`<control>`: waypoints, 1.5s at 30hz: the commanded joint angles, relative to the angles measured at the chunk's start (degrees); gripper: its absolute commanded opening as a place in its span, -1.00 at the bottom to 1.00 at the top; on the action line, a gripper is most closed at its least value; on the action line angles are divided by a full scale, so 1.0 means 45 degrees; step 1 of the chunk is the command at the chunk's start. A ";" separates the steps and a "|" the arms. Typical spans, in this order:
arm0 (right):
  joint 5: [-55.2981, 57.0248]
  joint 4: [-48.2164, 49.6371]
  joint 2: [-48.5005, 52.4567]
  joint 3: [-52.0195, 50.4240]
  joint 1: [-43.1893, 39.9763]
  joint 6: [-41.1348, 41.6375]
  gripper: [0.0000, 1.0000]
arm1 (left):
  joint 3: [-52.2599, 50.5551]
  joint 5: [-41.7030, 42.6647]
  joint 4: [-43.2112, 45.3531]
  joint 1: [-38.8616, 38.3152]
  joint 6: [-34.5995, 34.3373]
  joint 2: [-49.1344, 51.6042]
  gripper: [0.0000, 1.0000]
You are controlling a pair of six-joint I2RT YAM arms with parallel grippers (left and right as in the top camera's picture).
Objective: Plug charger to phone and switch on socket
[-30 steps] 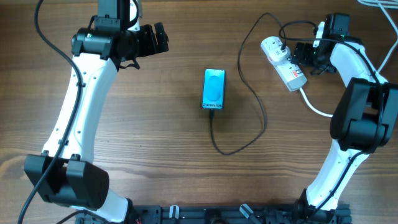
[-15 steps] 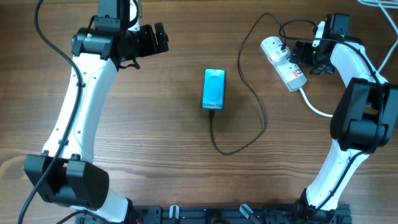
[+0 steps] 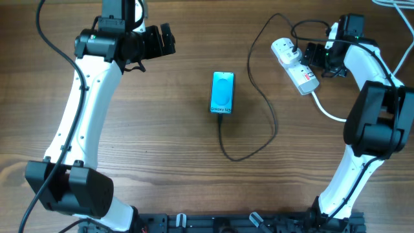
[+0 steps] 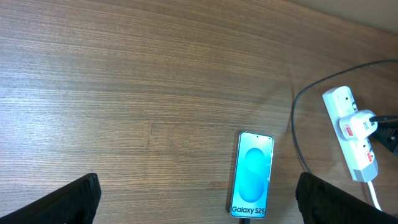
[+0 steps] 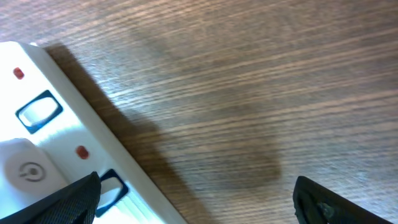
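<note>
Found the phone (image 3: 222, 92) flat in the middle of the table (image 3: 168, 129), teal screen up, "Galaxy S25" end toward the arm bases. Traced the charger (image 3: 274, 123) from its tip at that end down through a loop, up the right side, over a far arc and onto the socket (image 3: 295, 65). Could not judge the seating at either end. Saw the socket lying slanted at far right, with a thick white cord (image 3: 328, 110) trailing off its near end. Caught the right gripper (image 3: 313, 58) at the socket's right flank, spread wide and holding nothing, contact with the socket impossible to tell. Saw, from its wrist, bare wood in the gap and two switches (image 5: 38, 111) with red marks at left. Spotted the left gripper (image 3: 168, 40) at far left, well apart from the phone, likewise spread wide and empty.
</note>
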 commanded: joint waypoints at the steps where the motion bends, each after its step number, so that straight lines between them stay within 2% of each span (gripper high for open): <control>1: -0.0913 -0.0398 0.0656 -0.0034 0.0180 -0.0019 0.99 | -0.0053 -0.0165 0.0029 0.0010 -0.0107 0.0049 1.00; 15: -0.0520 -0.0282 0.0622 0.0199 0.0112 -0.0015 0.99 | -0.0053 -0.0165 0.0029 0.0010 -0.0107 0.0049 1.00; 20: -0.0505 -0.0466 -0.0024 0.0690 -0.0189 0.0073 0.99 | -0.0053 -0.0165 0.0029 0.0010 -0.0107 0.0049 1.00; 24: 0.1112 -0.0418 -0.0117 0.0651 -0.0214 0.0670 1.00 | -0.0053 -0.0165 0.0029 0.0010 -0.0107 0.0049 1.00; 34: 0.0471 -0.0500 0.0403 0.0563 -0.0194 0.0651 0.99 | -0.0053 -0.0165 0.0029 0.0010 -0.0107 0.0049 1.00; 37: 0.1171 -0.0408 0.0321 0.0583 -0.0219 0.0656 0.99 | -0.0053 -0.0165 0.0029 0.0010 -0.0107 0.0049 1.00; 41: 0.1987 -0.0491 -0.0578 0.0583 -0.0301 0.0758 0.99 | -0.0053 -0.0165 0.0029 0.0010 -0.0107 0.0049 1.00; 45: 0.2652 -0.0714 -0.2803 0.0583 -0.0510 0.1326 0.99 | -0.0053 -0.0165 0.0029 0.0010 -0.0107 0.0049 1.00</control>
